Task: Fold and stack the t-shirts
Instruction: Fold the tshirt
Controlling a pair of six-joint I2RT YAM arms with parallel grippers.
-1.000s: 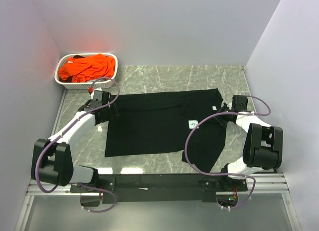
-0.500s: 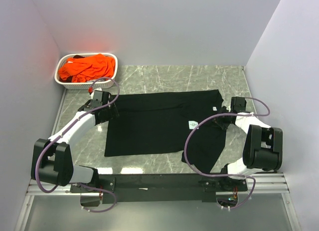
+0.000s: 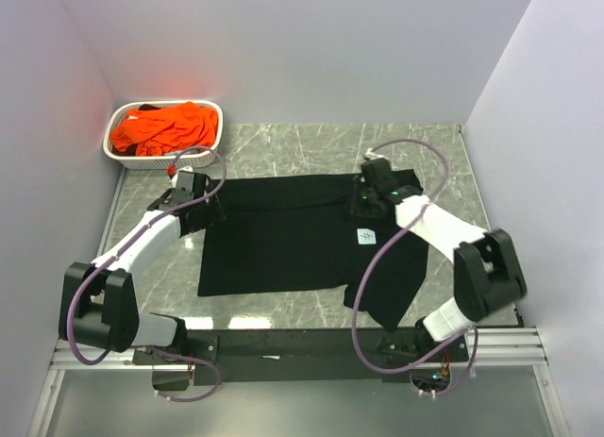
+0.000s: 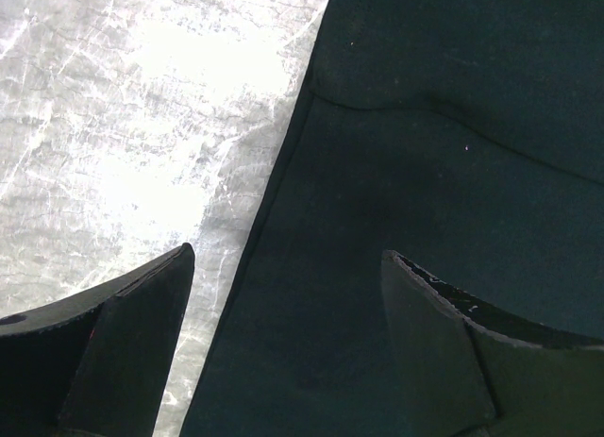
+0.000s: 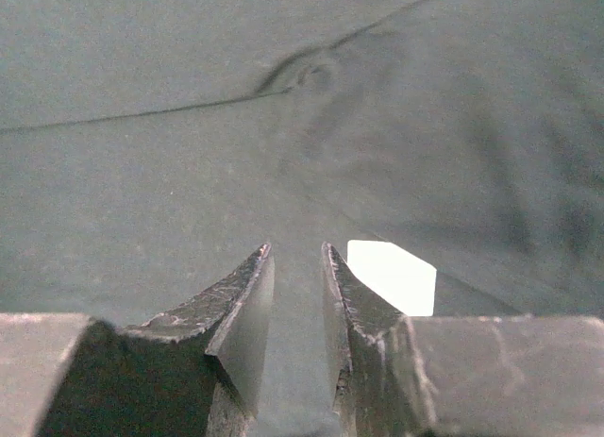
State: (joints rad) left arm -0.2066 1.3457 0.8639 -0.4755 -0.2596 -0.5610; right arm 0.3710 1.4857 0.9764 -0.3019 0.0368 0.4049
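Note:
A black t-shirt (image 3: 283, 234) lies spread on the marble table, and a small white tag (image 3: 364, 235) shows on it. My left gripper (image 3: 200, 209) is open and low over the shirt's left edge. In the left wrist view (image 4: 288, 253) its fingers straddle that edge of the black cloth (image 4: 425, 173). My right gripper (image 3: 365, 199) is over the shirt's upper right part. In the right wrist view (image 5: 295, 248) its jaws stand part open with black cloth (image 5: 189, 126) below them, next to the white tag (image 5: 392, 277). Orange t-shirts (image 3: 162, 127) lie heaped in the basket.
A white latticed basket (image 3: 118, 154) stands at the far left corner of the table. Grey walls close in the left, back and right sides. Bare marble (image 3: 444, 149) shows right of the shirt and along the back. Bare marble (image 4: 113, 126) also lies left of the shirt's edge.
My right gripper has swung left from the table's right side to over the shirt. The left arm has not moved.

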